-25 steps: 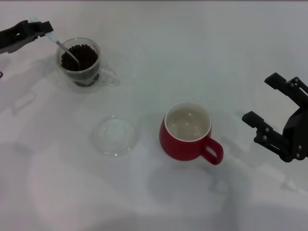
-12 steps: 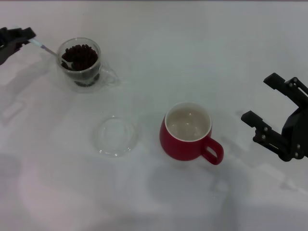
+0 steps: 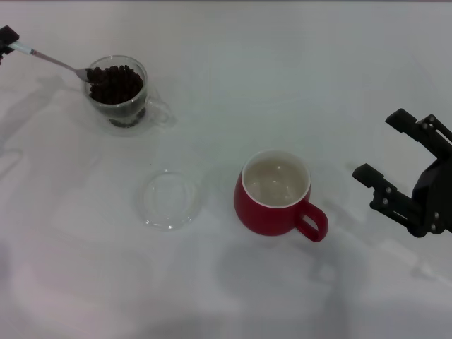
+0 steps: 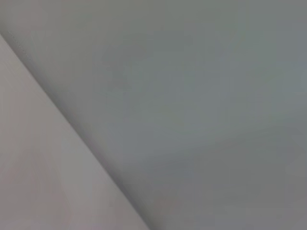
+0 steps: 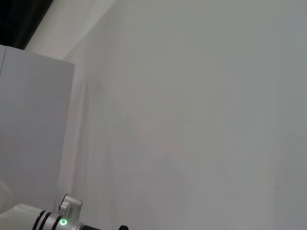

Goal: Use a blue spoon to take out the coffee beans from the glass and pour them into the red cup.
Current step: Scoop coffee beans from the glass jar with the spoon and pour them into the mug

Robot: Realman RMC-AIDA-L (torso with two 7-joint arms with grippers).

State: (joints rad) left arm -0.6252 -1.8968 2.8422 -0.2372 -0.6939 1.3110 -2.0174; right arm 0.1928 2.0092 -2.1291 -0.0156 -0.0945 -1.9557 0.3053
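The glass (image 3: 138,107) stands at the far left of the table, filled with a heap of coffee beans (image 3: 117,85). The blue spoon (image 3: 53,61) lies nearly level, its metal bowl at the glass's left rim among the beans and its pale handle running left to my left gripper (image 3: 6,37). Only a bit of that gripper shows at the picture's edge, shut on the handle end. The red cup (image 3: 272,212) stands empty at the middle, handle to the front right. My right gripper (image 3: 379,145) hangs open and empty at the right. The left wrist view shows only blank surface, the right one also a bit of the robot's own hardware.
A flat clear glass saucer (image 3: 169,199) lies on the white table (image 3: 296,78) between the glass and the red cup, nearer the front.
My left gripper has drawn back to the left, almost out of view. The spoon has tilted from steep to nearly level, its bowl rising from deep in the beans to the glass's rim.
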